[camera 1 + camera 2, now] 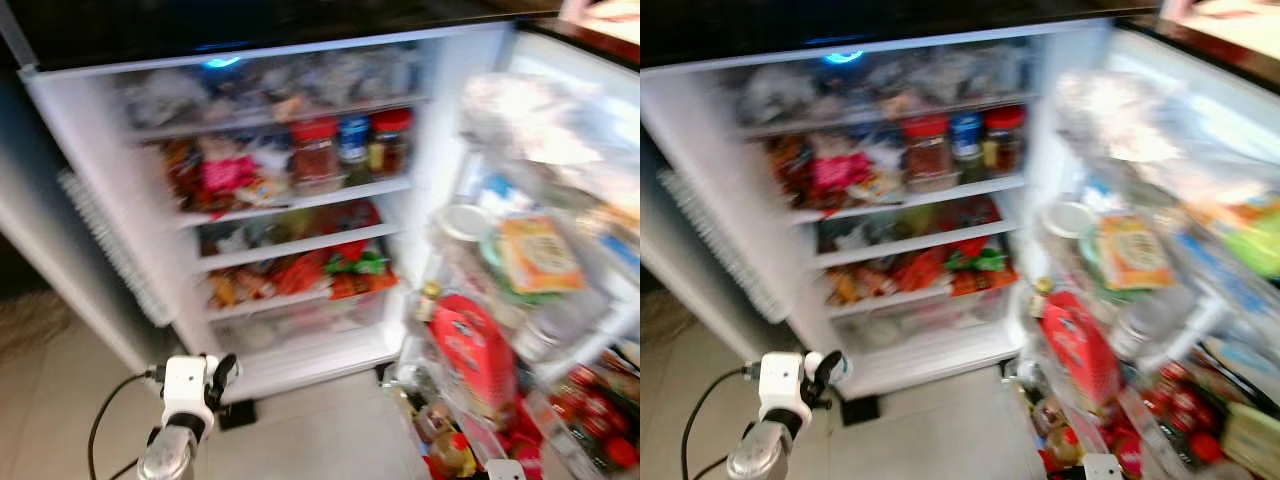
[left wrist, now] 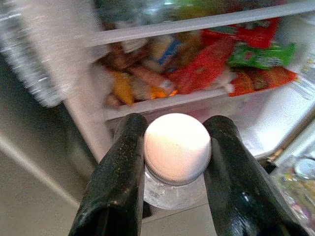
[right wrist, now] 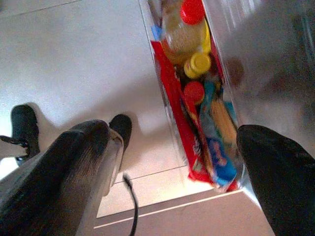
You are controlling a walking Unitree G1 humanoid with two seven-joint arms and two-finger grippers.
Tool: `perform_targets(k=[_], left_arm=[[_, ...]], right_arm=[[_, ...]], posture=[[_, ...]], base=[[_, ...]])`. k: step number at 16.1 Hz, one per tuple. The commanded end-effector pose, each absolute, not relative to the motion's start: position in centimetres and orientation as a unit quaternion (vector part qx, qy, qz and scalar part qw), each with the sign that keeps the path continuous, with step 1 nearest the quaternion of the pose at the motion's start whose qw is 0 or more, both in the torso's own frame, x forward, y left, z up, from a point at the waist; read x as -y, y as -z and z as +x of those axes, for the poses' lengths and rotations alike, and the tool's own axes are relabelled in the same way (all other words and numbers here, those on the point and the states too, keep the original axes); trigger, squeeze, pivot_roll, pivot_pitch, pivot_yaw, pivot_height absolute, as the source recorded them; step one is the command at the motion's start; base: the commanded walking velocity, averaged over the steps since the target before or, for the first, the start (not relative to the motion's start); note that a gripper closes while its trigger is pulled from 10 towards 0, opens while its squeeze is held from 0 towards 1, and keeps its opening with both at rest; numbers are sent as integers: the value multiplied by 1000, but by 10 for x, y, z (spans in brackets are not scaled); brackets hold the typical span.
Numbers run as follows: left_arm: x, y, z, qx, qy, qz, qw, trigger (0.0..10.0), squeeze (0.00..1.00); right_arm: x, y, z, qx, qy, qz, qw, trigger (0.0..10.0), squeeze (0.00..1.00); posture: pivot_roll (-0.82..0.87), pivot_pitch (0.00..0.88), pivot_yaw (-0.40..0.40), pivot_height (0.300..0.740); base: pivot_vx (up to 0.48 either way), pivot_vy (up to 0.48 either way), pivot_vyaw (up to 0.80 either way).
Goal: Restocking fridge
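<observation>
The fridge [image 1: 100,200] stands open before me, its shelves [image 1: 300,245] packed with blurred packets and jars. My left gripper [image 2: 177,123] is shut on a clear bottle with a white cap [image 2: 177,147], held low in front of the lower shelves. In the left eye view the same gripper [image 1: 222,372] sits at the bottom left, just short of the fridge's base. My right gripper [image 3: 177,137] hangs open over the tiled floor, beside the lowest door shelf [image 3: 197,147], which holds bottles with red and yellow caps.
The open door [image 1: 560,330] on the right is crowded with cartons, jars and a red pack [image 1: 475,355]. Red-lidded jars [image 1: 315,150] stand on an upper shelf. A clear drawer [image 1: 300,320] sits at the fridge's bottom. A black cable [image 1: 105,415] trails from my left wrist.
</observation>
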State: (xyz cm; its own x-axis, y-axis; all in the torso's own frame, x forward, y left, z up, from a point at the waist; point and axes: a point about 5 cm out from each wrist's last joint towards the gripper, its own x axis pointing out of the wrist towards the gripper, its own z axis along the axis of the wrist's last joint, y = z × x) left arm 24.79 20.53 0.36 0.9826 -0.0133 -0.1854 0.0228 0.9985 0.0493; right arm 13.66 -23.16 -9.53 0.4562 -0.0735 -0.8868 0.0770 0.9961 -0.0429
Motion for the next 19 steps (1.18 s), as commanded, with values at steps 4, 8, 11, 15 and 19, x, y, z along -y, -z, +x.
perform_targets(k=[4, 8, 11, 15, 19], left_arm=[[-211, -5, 252, -106, 11, 35, 994, 10000, 0], [-205, -5, 254, -108, 17, 36, 993, 10000, 0], [-207, -5, 255, -112, 14, 36, 993, 10000, 0], [-208, -4, 254, -116, 11, 37, 992, 10000, 0], [-206, -5, 255, -115, 16, 37, 993, 10000, 0]], right_arm=[[232, 94, 140, -518, 38, 0, 855, 10000, 0], [233, 93, 140, -511, 39, 2, 859, 10000, 0], [234, 93, 140, -515, 35, -6, 857, 10000, 0], [233, 93, 141, -518, 22, -16, 855, 10000, 0], [234, 93, 142, -517, 13, -32, 855, 10000, 0]], posture=[[-34, 0, -1, 740], [-32, 0, -6, 740], [-23, 0, -9, 740], [-20, 2, -11, 740], [-19, 8, -12, 740]], base=[[0, 0, 0], [0, 0, 600], [0, 0, 0], [0, 0, 0], [254, 0, 0]])
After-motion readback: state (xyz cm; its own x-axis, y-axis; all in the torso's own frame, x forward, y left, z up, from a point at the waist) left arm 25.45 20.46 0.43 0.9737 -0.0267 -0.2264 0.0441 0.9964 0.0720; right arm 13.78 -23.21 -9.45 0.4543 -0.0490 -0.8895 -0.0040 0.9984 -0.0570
